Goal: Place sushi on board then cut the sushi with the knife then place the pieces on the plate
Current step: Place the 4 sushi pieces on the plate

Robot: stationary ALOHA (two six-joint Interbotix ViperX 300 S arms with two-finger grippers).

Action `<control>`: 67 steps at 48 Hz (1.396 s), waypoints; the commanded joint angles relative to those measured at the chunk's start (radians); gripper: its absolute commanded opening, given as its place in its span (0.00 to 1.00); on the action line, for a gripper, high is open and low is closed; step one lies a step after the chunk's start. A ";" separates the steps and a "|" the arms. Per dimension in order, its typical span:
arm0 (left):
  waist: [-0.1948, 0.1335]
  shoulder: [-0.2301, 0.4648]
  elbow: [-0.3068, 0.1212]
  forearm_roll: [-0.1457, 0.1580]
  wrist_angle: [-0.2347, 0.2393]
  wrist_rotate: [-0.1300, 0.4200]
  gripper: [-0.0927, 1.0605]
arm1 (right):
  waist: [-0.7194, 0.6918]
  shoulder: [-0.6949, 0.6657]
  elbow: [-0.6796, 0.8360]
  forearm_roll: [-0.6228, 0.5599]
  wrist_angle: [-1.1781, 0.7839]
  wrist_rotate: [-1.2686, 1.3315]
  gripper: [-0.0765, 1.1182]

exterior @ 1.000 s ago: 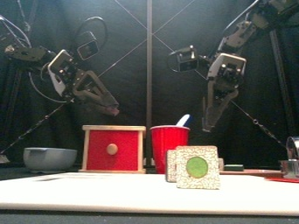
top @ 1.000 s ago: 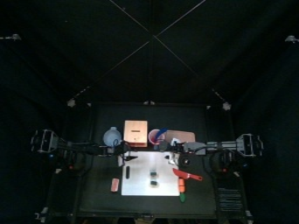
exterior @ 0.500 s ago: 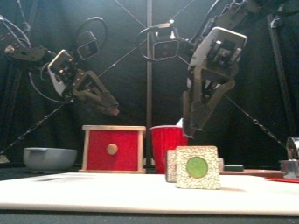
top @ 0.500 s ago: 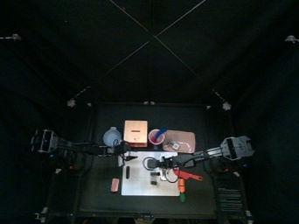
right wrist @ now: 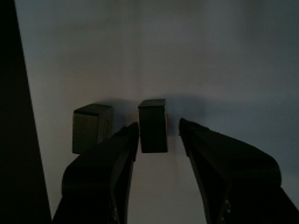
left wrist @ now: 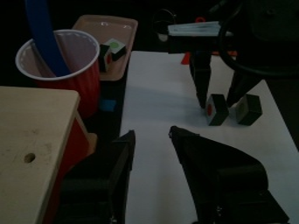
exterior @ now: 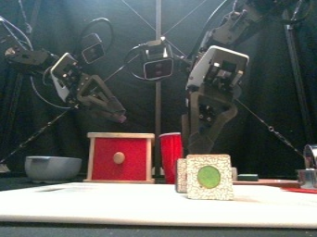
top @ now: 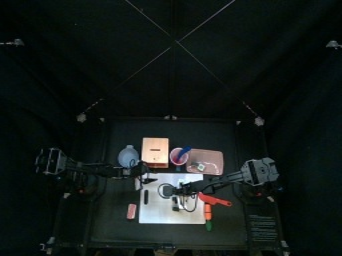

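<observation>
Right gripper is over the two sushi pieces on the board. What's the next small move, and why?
Probably ease the right gripper down a touch, then close. Its open jaws straddle one sushi piece on the white board, the second piece stands clear beside it, and the front view suggests the tips sit just at its top.

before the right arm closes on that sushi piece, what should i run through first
1. Right tool open: ok, jaws apart.
2. Sushi piece between the jaws: ok, centred in the right wrist view.
3. Second piece clear: ok, beside one jaw, not touching.
4. Jaws low enough to grip: cannot tell.
5. Left tool out of the way: ok, raised, apart from both pieces.
6. Pink tray has bare room: ok.
</observation>
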 commanded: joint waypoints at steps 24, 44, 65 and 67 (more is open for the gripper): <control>-0.002 -0.005 -0.011 0.008 -0.006 0.002 0.75 | -0.209 -0.351 0.190 -0.011 0.048 0.000 0.54; 0.009 -0.005 -0.012 0.008 -0.006 0.002 0.75 | -0.591 -0.517 0.396 -0.114 0.058 -0.014 0.54; 0.009 -0.005 -0.017 0.021 -0.006 0.000 0.75 | -0.696 -0.351 0.431 -0.173 -0.055 -0.020 0.64; 0.009 -0.005 -0.017 0.020 -0.006 0.002 0.75 | -0.696 -0.345 0.430 -0.173 -0.057 -0.020 0.68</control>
